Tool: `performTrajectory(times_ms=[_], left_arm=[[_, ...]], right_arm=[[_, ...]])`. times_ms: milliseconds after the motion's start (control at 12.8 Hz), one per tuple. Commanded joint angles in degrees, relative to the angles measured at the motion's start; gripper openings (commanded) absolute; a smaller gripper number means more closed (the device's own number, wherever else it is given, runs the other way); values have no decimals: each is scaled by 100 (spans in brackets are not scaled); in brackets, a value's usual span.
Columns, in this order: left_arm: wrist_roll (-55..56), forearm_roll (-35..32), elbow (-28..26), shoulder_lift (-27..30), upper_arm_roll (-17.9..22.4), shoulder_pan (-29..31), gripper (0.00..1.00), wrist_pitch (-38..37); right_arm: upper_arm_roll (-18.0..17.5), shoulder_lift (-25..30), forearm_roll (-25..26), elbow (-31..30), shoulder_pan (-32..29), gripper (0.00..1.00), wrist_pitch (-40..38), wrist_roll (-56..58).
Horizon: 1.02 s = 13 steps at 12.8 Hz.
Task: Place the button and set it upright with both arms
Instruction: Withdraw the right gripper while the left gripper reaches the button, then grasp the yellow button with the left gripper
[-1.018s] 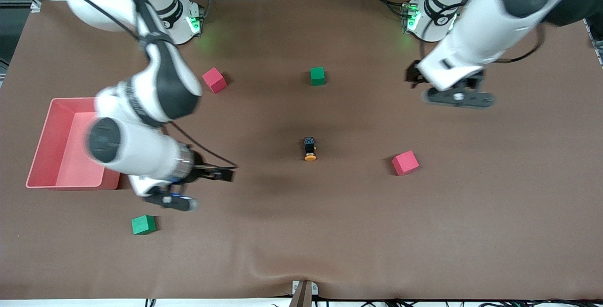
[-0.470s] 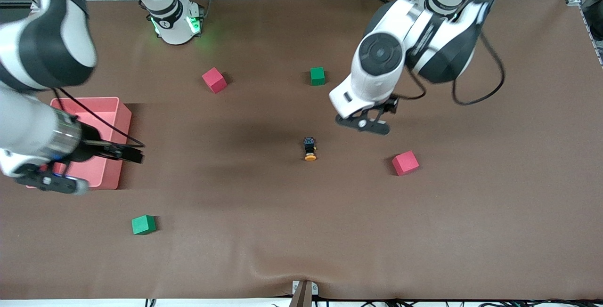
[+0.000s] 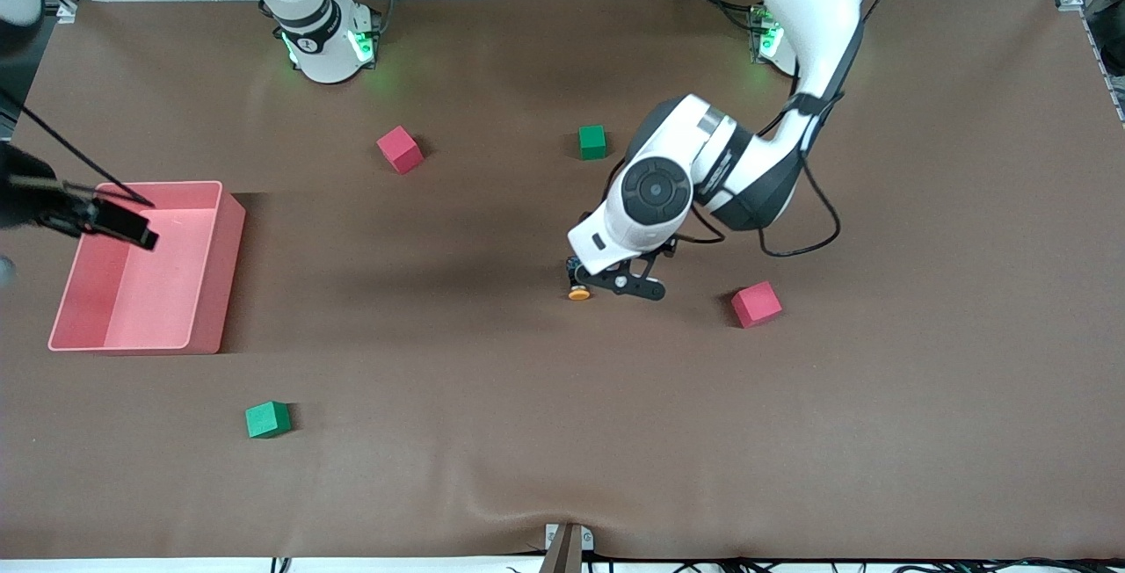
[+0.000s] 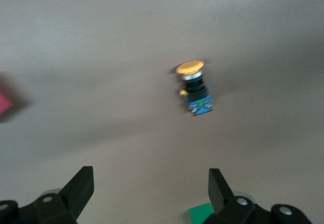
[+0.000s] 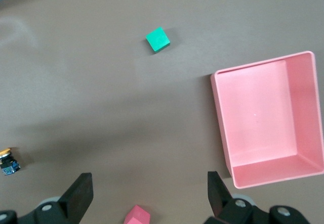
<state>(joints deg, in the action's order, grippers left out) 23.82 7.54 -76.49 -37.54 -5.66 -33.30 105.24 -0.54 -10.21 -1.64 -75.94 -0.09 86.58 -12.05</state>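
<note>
A: Two grippers to list. Left gripper (image 3: pixel 626 284): jaws spread wide, empty, well above the middle of the bench (image 3: pixel 562 432), just beside the button (image 3: pixel 577 285).

B: And the button itself?

A: Lying on its side on the bench, orange cap toward the front camera, black body with blue bits away from it (wrist view shows it clear of both fingertips (image 4: pixel 81 183)).

B: Right gripper (image 5: pixel 147 193)?

A: Jaws wide apart, nothing held, up by the right arm's end of the bench, near the pink tray (image 3: pixel 220 274).

B: Other items?

A: Two pink cubes (image 3: pixel 400 149) (image 3: pixel 756 304), two green cubes (image 3: pixel 592 141) (image 3: pixel 267 419), scattered well apart.
</note>
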Motion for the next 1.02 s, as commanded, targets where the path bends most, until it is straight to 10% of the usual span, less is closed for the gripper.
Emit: performTrajectory(times_ms=[0,940], left_arm=[[421,666,239,-446,39,-71,100,128],[869,1452,248,-1344,74,-177,100,1464]], right_arm=[[-87,1238,102,-1577,-123,100,770,19],[-105,1101,155,-975,-105,100,167,984]])
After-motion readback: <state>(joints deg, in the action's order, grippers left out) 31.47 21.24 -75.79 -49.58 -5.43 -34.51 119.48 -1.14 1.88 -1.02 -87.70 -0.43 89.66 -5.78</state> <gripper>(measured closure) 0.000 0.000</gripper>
